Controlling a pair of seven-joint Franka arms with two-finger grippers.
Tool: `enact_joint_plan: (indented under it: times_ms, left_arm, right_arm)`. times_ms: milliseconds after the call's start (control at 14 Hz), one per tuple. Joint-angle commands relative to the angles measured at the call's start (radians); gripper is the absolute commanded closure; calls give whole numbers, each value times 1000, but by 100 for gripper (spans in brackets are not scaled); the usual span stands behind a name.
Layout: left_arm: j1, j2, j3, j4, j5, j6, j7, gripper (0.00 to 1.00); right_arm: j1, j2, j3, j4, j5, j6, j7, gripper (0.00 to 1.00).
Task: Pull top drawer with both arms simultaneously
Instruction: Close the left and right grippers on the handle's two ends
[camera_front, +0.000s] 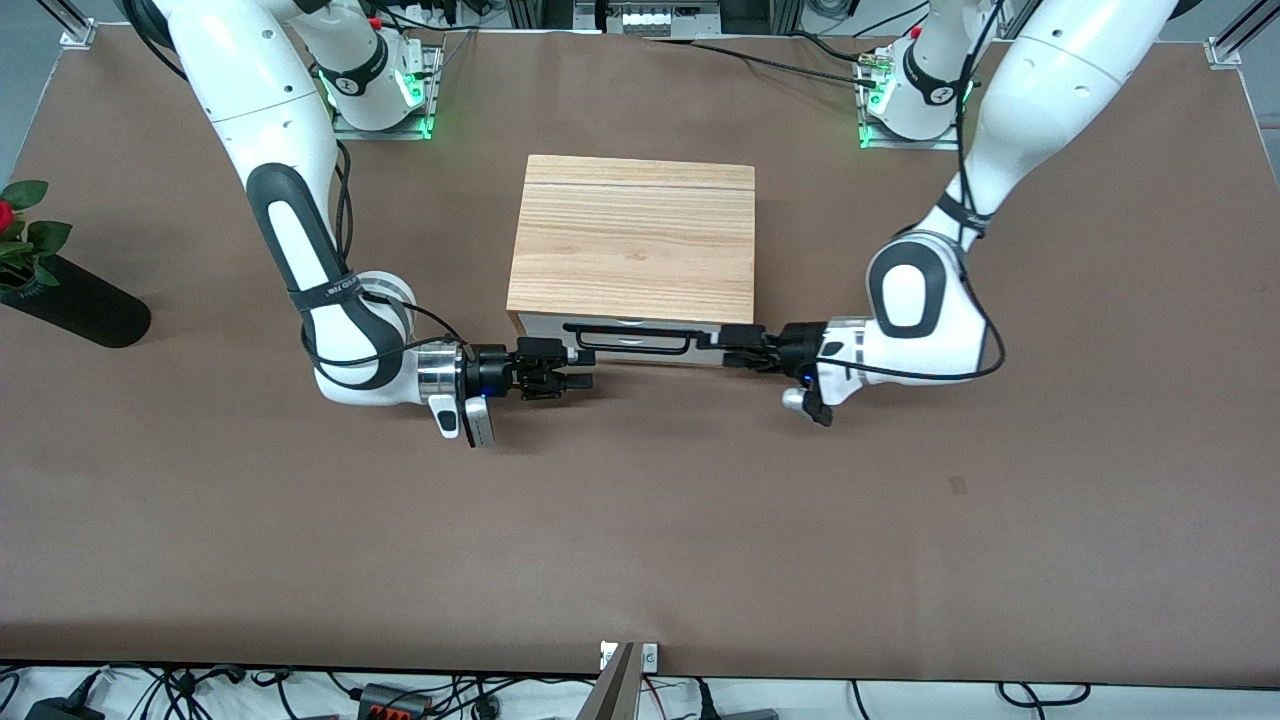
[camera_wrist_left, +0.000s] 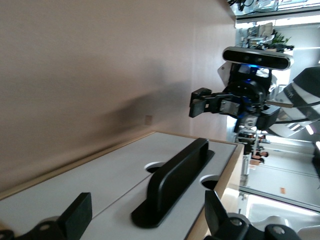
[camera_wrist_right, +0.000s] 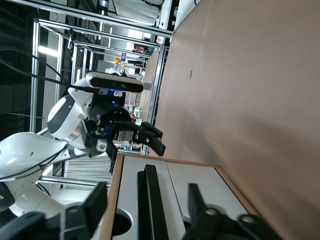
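In front of the cabinet (camera_front: 632, 240), at the end of the black handle (camera_front: 630, 339) toward the left arm, the left gripper (camera_front: 738, 347) is held low with its fingers (camera_wrist_left: 75, 214) spread wide, and nothing is clamped between them; in the left wrist view the handle is seen between the two fingers, untouched. At the handle's other end the right gripper (camera_front: 572, 372) is likewise held open and empty, its fingers (camera_wrist_right: 196, 199) set either side of the bar in the right wrist view. The top drawer (camera_front: 640, 338) is seen shut, its white front flush under the cabinet's light-wood top, near the middle of the table (camera_front: 640, 540). The table is covered by a plain brown sheet. A black vase (camera_front: 75, 300) with a red flower is laid at the right arm's end. Aluminium framing and cables are visible along the table's edges, and a lit workshop is glimpsed in both wrist views.
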Motion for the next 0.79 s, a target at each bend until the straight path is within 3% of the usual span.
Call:
enact_joint_plan:
  times_ms: [0, 143, 429, 571, 714]
  left_arm:
    - [-48, 9, -1, 15, -90, 23, 23, 7]
    - [-49, 13, -1, 17, -93, 24, 21, 16]
    - [-49, 19, -1, 17, -95, 25, 23, 47]
    - [-48, 30, -1, 19, -95, 25, 26, 56]
    - [-49, 32, -1, 19, -100, 27, 26, 61]
  right_arm:
    - [18, -1, 0, -24, 16, 19, -23, 43]
    - [19, -1, 1, -43, 16, 13, -23, 48]
    - [24, -1, 1, -60, 16, 11, -13, 71]
    - [39, -2, 1, -52, 21, 20, -10, 83]
    - [41, -2, 1, -50, 21, 19, -8, 84]
